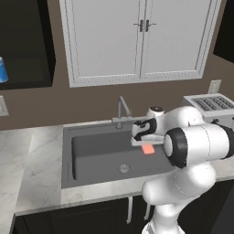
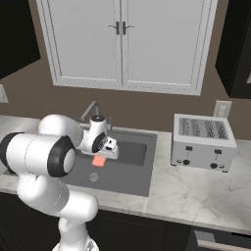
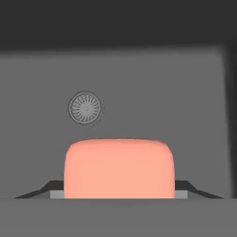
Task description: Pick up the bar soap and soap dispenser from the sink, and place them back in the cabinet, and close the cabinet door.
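**Bar soap between the jaws, above the sink**

In the hand view the bar soap hides most of both finger tips, and its lower edge is cut off. The soap dispenser is cropped at the left edge of the left base view, in the dark cabinet.

A faucet stands behind the sink, a toaster on the bench to its right, white doors above.

The arm reaches forward over the basin. The gripper points down, jaws closed on the bar, above the basin.
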Motion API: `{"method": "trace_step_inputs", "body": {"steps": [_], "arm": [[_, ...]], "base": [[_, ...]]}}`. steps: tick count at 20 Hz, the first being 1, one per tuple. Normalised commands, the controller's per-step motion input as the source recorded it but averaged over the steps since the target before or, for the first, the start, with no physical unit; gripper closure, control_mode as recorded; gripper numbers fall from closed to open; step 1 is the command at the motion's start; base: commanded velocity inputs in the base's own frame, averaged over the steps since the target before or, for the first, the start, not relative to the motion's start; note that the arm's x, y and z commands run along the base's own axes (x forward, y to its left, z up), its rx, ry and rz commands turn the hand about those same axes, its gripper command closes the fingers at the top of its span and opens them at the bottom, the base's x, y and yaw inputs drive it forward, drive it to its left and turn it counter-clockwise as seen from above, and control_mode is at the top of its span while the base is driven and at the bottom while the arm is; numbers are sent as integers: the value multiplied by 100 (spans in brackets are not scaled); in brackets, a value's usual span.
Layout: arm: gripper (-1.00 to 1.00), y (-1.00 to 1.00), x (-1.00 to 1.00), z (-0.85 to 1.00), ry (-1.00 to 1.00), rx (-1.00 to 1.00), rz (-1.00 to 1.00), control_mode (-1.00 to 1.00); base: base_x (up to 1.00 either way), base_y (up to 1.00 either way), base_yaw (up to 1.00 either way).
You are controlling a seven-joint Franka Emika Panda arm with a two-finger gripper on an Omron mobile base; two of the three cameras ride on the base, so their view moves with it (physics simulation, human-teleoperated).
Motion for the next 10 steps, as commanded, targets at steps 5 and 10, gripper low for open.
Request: {"method": "trace_step_inputs", "body": {"steps": [5, 10], "arm": [[100, -2, -7, 39, 0, 0, 0, -100], [100, -5, -14, 38, 0, 0, 0, -100]], "base": [[0, 0, 0], [0, 0, 0]]}}
